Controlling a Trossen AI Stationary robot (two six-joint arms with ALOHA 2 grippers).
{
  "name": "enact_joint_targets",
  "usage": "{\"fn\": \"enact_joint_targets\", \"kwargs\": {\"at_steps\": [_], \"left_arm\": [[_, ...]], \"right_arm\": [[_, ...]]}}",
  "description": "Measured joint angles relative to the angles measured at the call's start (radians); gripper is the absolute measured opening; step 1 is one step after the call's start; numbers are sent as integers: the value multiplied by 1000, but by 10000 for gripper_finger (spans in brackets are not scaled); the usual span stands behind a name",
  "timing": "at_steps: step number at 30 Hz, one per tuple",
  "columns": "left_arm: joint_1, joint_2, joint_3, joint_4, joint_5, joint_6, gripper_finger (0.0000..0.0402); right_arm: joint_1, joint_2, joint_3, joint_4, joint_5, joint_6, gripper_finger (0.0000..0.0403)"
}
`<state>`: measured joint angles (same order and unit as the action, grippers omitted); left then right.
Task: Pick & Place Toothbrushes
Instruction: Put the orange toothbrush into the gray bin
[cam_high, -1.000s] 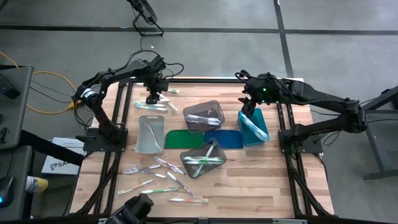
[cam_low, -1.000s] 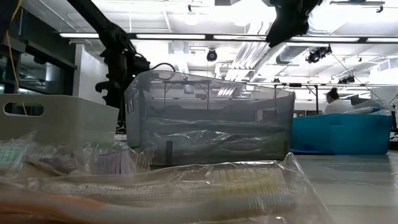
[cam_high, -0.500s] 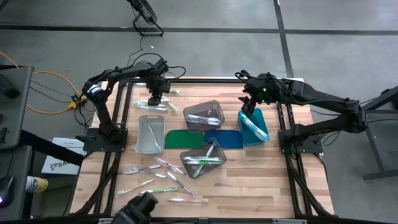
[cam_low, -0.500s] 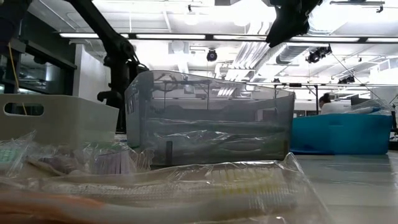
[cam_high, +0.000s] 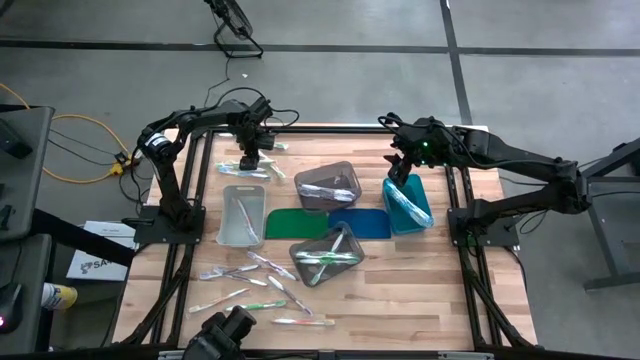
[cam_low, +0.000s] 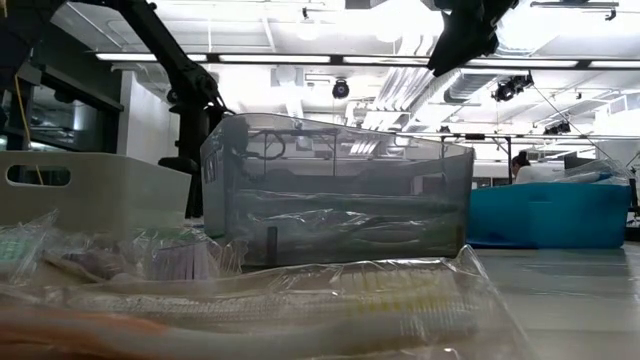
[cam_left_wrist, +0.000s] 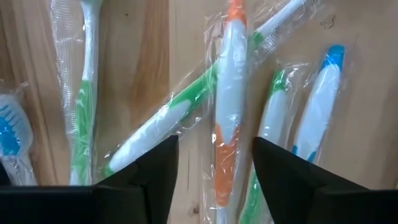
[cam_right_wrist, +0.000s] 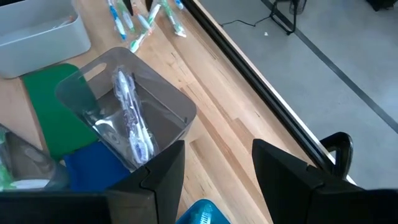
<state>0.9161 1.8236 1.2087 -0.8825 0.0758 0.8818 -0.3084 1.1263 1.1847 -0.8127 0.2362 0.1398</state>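
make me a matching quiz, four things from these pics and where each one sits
Things:
1. left gripper
2. right gripper
3. green mat
4. white bin

Places:
A. above the teal bin
B. left of the green mat
C. over the wrapped toothbrushes at the table's far side
D. beside the blue mat

Pairs: 1-C, 2-A, 3-D, 4-B

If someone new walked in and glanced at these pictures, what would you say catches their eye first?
Probably the left gripper, open and poised right over an orange-and-white wrapped toothbrush in the pile at the table's far left. Next, the bins around the green mat and blue mat mid-table, with the right gripper open above the teal bin.
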Motion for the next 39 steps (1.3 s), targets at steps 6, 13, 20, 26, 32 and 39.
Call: {"fn": "enact_joint_targets", "kwargs": {"at_steps": [6, 13, 20, 26, 32, 39], "left_arm": [[0, 0, 0, -9, 0, -7, 157], [0, 0, 0, -11, 1, -2, 148], [0, 0, 0, -8, 1, 11, 148], [0, 0, -58, 9, 3, 11, 148], [-1, -5, -86, 44, -21, -20, 148], [-1, -2, -74, 48, -39, -23, 105]], "right_arm": [[0, 0, 0, 0, 1, 13, 181], [0, 0, 0, 0, 1, 13, 181], [0, 0, 0, 0, 1, 13, 181], [0, 0, 0, 0, 1, 13, 181], [0, 0, 0, 0, 1, 13, 181], [0, 0, 0, 0, 1, 13, 181]]}}
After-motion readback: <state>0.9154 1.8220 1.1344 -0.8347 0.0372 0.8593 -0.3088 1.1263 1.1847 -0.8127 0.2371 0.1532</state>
